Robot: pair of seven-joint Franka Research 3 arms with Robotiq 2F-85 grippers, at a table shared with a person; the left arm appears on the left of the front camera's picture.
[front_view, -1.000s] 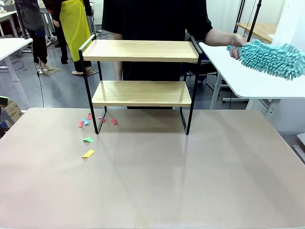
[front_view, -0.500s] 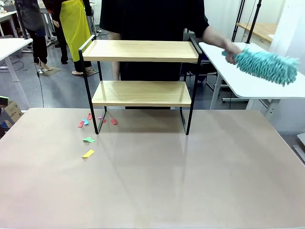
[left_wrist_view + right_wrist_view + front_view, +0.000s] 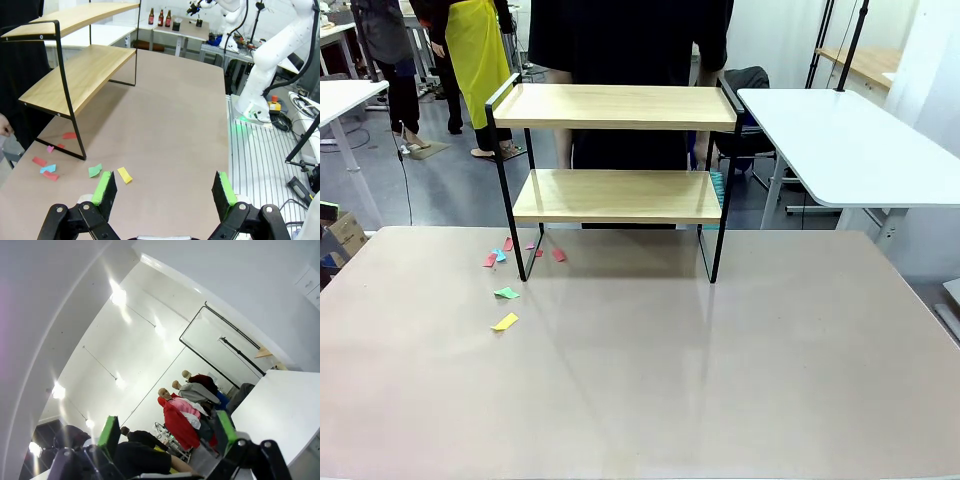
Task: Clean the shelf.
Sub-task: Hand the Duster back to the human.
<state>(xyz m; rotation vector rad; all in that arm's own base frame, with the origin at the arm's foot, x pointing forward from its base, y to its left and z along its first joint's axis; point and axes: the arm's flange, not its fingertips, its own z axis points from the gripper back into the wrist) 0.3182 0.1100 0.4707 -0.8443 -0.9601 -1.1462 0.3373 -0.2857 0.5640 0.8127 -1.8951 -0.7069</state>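
**Bare shelf, scraps at its foot, both pincers idle**

The tabletop [image 3: 720,380] is a broad tan sheet, and the shelf [image 3: 615,150] stands at its far edge, toward the left of centre, right in front of the person [image 3: 630,40] in black. It is a two-tier rack: two light wooden boards in a thin black metal frame with raised rails at each end. Both boards look bare. Judging by the slim frame and thin boards, it is probably light and rigid, easy to slide or tip if pushed from one side, so any wiping pressure should go downward onto a board rather than sideways. The best holds look like the raised end rails or an upright leg; the board faces are smooth and offer no purchase.

Small coloured paper scraps [image 3: 506,292] lie on the tabletop around the shelf's left foot, red, blue, green and yellow. They look flimsy and flat, hard to pinch, better swept.

The left pincer [image 3: 165,187] hovers over the tabletop, spread wide and holding nothing. The right pincer [image 3: 166,432] points up toward the ceiling, likewise spread and empty.
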